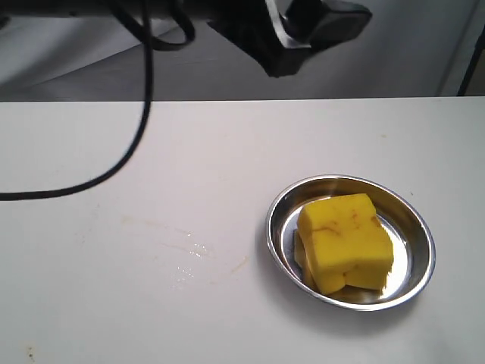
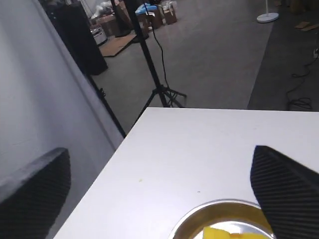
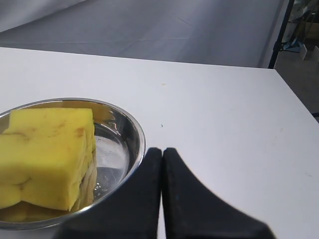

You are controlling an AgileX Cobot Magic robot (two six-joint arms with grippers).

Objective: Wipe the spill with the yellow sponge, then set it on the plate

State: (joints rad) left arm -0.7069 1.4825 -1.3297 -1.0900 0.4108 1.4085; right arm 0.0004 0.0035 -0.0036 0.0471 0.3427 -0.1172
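The yellow sponge (image 1: 345, 241) is seen lying inside the plate (image 1: 418, 220), free of both grippers. The left fingers (image 2: 281, 191) are spread apart, the right fingers (image 3: 149, 191) pressed together. A faint wet smear (image 1: 186, 254) is left on the desk (image 1: 91, 303); residue may dry there, and the plate could be nudged by the nearby right fingers.

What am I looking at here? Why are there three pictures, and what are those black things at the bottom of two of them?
This is a robot with two arms. One picture comes from a camera looking down at a white table. The other two come from cameras on the robot's wrists, so the black shapes are its grabbing tools. The left tool is wide open and holds nothing. The right tool is closed and also holds nothing. On the table sits a shiny metal plate with a yellow sponge lying in it. Left of the plate you can see a faint wet smear where a spill was wiped.
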